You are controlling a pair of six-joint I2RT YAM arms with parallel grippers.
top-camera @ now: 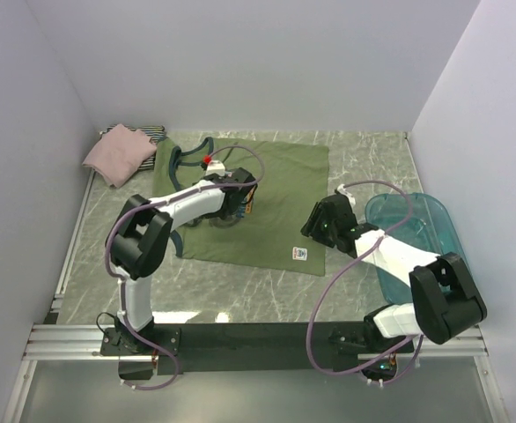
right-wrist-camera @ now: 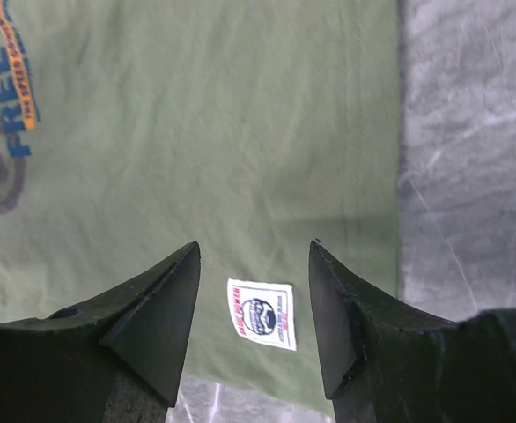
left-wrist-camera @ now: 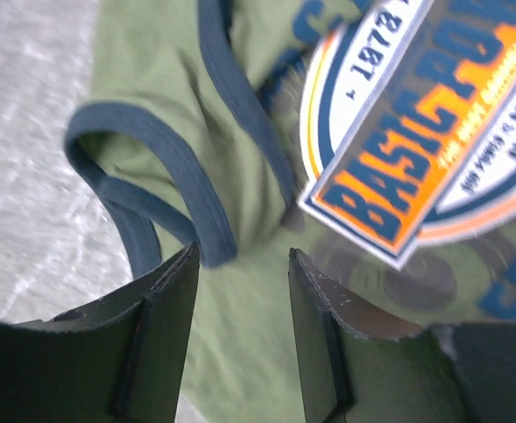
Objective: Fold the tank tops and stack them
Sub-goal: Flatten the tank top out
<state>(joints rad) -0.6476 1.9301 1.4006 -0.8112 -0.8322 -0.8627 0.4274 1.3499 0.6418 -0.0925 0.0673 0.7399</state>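
Left wrist: left end effector point(left-wrist-camera: 240, 256) parted over olive-green tank top point(left-wrist-camera: 152, 79) (navy trim point(left-wrist-camera: 165, 154)).

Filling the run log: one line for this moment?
olive tank top spread out; left gripper open by armhole; right gripper open over hem label

Worktop point(top-camera: 364, 154) is a grey-green marble-look slab with pale veins, pretty matte. It's boxed in by plain white panels: back wall point(top-camera: 240, 62), left wall point(top-camera: 20, 176), right wall point(top-camera: 496, 132). Light is soft and even, and the shadows are faint. A metal strip point(top-camera: 75, 238) runs along the worktop's left edge, and a silver aluminium rail point(top-camera: 64, 339) crosses the near edge. Below that is a flat grey surface point(top-camera: 258, 397), can't tell what it is.
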